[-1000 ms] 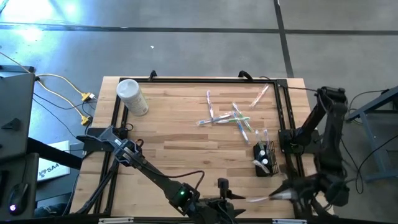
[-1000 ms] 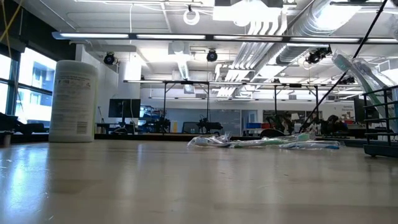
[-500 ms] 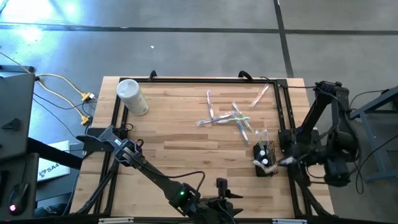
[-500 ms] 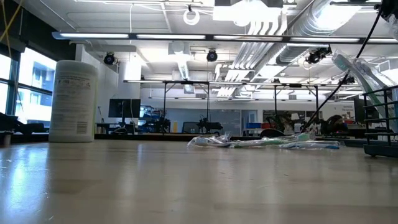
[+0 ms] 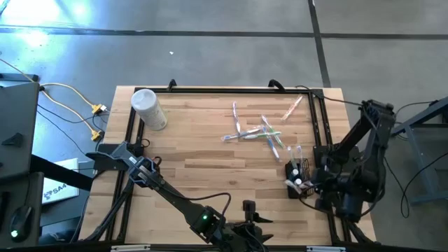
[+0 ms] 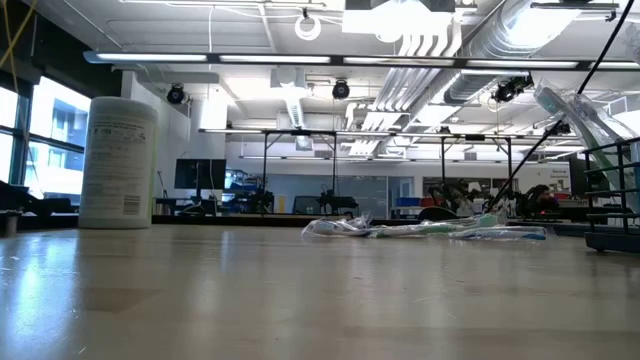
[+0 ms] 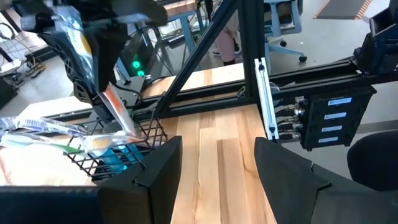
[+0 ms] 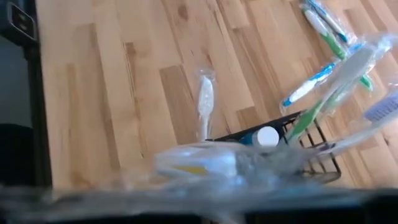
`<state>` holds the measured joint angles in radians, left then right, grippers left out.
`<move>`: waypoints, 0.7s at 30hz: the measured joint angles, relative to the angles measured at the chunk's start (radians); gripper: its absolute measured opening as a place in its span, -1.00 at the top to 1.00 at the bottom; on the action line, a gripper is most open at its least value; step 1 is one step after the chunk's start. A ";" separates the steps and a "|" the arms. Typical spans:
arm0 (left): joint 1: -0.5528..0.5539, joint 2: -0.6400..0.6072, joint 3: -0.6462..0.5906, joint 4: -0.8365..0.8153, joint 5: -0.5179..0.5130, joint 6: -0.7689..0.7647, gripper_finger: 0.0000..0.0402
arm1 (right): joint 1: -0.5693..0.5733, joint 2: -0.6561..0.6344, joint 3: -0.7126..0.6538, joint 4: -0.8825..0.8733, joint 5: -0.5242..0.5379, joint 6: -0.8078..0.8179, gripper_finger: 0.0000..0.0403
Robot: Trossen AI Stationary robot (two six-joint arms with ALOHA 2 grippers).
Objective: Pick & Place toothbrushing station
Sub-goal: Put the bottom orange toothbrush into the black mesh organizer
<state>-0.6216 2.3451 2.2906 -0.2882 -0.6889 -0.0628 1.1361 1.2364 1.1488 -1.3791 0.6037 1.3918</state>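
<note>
Wooden desk (image 5: 203, 161) planks carry a black mesh holder (image 5: 298, 178) near the right edge, with wrapped toothbrushes (image 5: 299, 155) and a teal tube (image 7: 118, 157) standing in it. Just beside the holder, the right pincer (image 5: 313, 187) is pinching a plastic-wrapped toothbrush (image 8: 205, 163) above its rim. More loose toothbrushes (image 5: 255, 131) lie scattered behind the holder. Well left of the holder, the left pincer (image 7: 214, 171) waits, spread apart.

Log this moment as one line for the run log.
right end effector: shut on wrapped toothbrush, at wire holder | left end effector: open, idle at near table edge | loose toothbrushes: mid-table
</note>
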 joint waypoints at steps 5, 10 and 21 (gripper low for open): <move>0.000 0.000 0.000 0.000 0.000 -0.006 0.01 | -0.006 0.025 0.000 0.021 -0.004 0.021 0.93; 0.000 0.000 0.000 0.000 0.000 -0.006 0.01 | -0.006 0.033 -0.002 0.024 -0.003 0.100 0.93; 0.000 0.000 0.000 -0.007 0.001 -0.006 0.01 | -0.006 0.033 -0.088 0.051 -0.004 0.188 0.93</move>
<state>-0.6216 2.3451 2.2906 -0.2955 -0.6884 -0.0692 1.1301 1.2690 1.0605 -1.3281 0.5995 1.5795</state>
